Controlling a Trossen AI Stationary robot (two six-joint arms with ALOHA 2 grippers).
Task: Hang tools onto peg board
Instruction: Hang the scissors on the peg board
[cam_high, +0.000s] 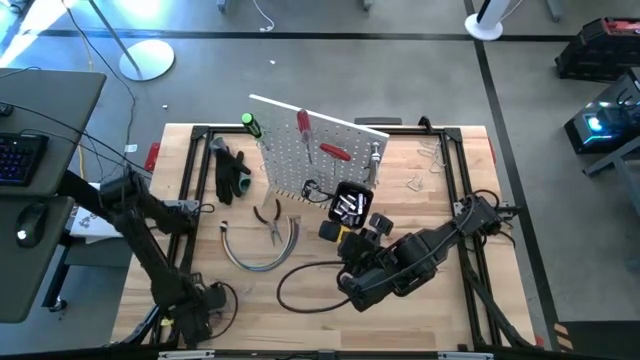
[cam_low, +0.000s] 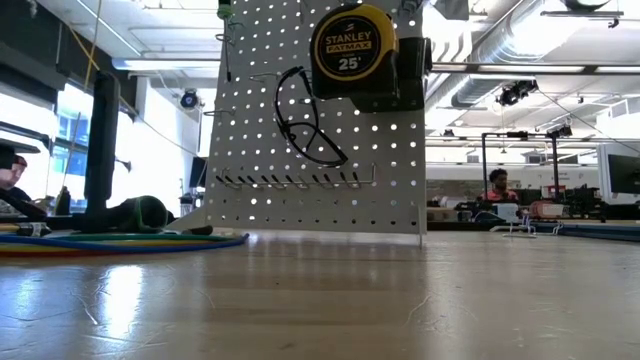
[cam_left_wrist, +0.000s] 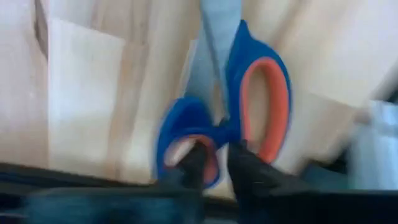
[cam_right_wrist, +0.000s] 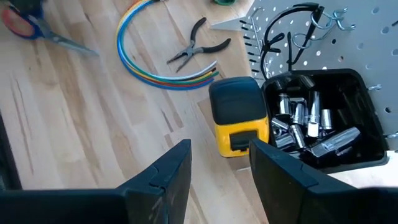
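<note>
Blue scissors (cam_left_wrist: 224, 118) with orange-lined finger loops lie flat on the wooden table at its left side, also seen in the right wrist view (cam_right_wrist: 37, 31). My left gripper (cam_high: 199, 311) points down at their handles and is closing on them. The white peg board (cam_high: 320, 150) stands tilted at the table's far middle, with screwdrivers, a wrench and a black bin (cam_right_wrist: 323, 118) of metal bits on it. A yellow tape measure (cam_right_wrist: 239, 118) hangs beside the bin, clear of the table (cam_low: 355, 45). My right gripper (cam_right_wrist: 221, 168) hovers open just short of it. Black-handled pliers (cam_high: 268, 215) lie on the table. My left gripper comes from above, pointing down, at the scissors' handle end. One finger (cam_left_wrist: 194, 163) stands inside the smaller loop and the other (cam_left_wrist: 245, 167) at the base of the larger loop, closing on the blue handle part between the loops (cam_left_wrist: 219, 132). The scissors lie flat on the table.
A curved bundle of coloured cables (cam_high: 258, 252) lies near the pliers, and a black cable loop (cam_high: 300, 282) nearer the front. Black gloves (cam_high: 232, 172) lie left of the board, metal clamps (cam_high: 425, 160) to its right. A black frame (cam_high: 190, 135) edges the table.
</note>
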